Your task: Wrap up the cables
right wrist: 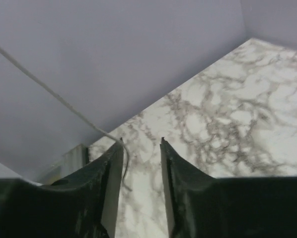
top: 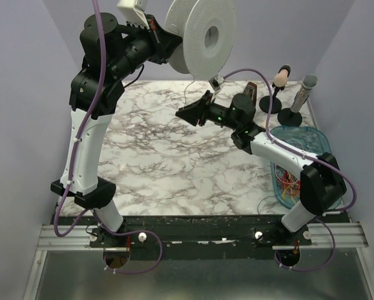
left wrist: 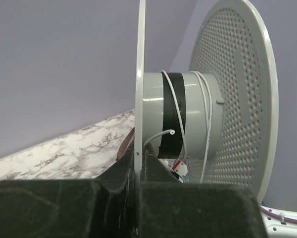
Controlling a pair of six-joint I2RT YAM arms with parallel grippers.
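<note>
- Risk: the thin white cable (right wrist: 49, 91) only brushes one fingertip of the right gripper (right wrist: 141, 144). Its jaws are half open and pinch nothing, so the cable could slip free and the turns on the hub could slacken.
- Left gripper (left wrist: 137, 158): clamped tight on the flange of the white perforated plastic spool (left wrist: 233, 94), held high.
- Right arm: reaches forward-left, below the spool.
- Tangle of thin red, orange and yellow wires (top: 288, 184): in the translucent blue bin (top: 318, 139), right side.

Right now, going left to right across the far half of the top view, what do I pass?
Left arm → white reel → tan-tipped stand → grey-tipped stand.
</note>
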